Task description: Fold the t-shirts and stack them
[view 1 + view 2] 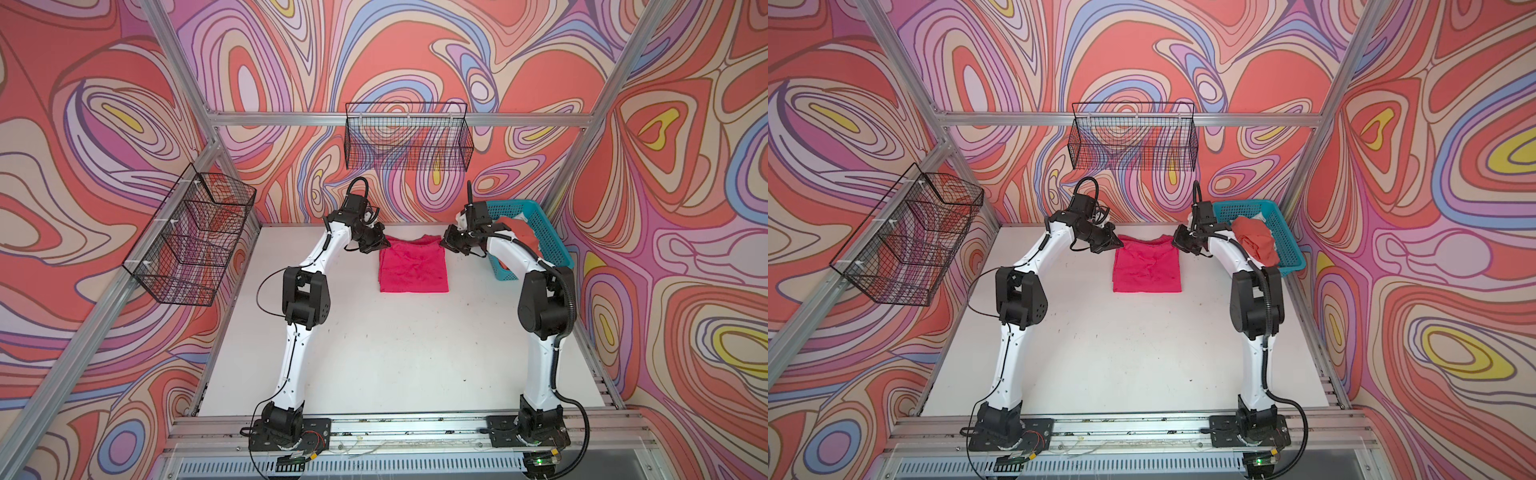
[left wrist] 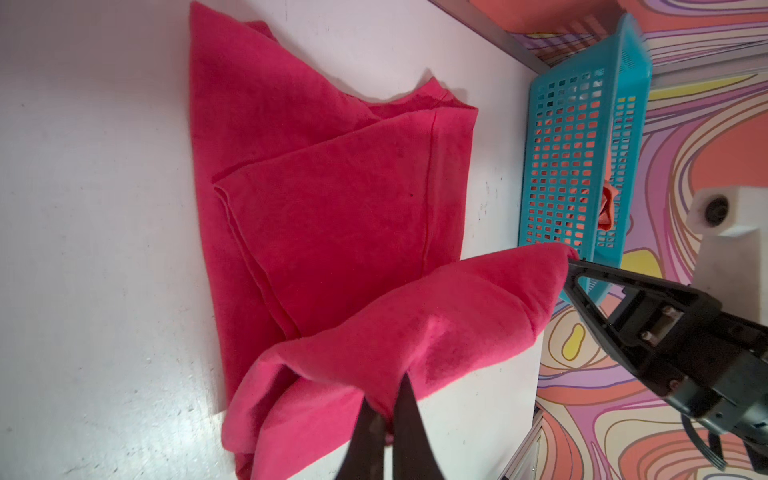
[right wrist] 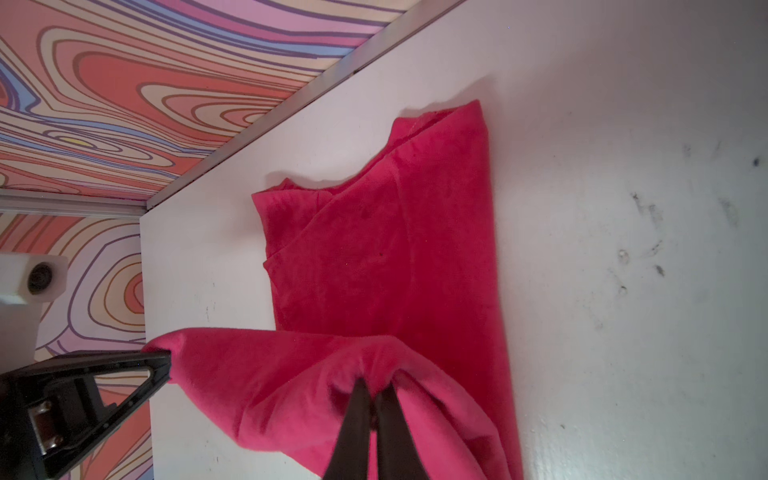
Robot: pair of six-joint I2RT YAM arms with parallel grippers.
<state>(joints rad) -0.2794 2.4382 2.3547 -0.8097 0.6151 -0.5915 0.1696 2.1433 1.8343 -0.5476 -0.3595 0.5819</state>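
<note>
Both arms are up near the far edge of the bench. The magenta t-shirt lies between them, close to the middle of that edge. The left gripper is clamped hard on one end of a raised band of the shirt and the right gripper on the other end, each with its jaws together on cloth. That band hangs between them above the flat layers, plump and rounded, sagging a little in the middle. The relation that counts is this: in both wrist views the neck end, with its curved notch, lies flat beyond the band toward the far edge. In both top views the rest of the shirt spreads toward the near edge and ends in a straight line. The long axis runs far to near, as best I can judge, so my read is that the held band goes on toward the neck end. Neither arm is nearer, one on each side edge and level, so uneven travel would skew the fold. The cloth is matte, fleecy cotton with faint dark specks, its sides turned in to a rectangle and a stitched line on the top layer. The orange-coral t-shirt sits crumpled in the teal basket at the far right corner.
</note>
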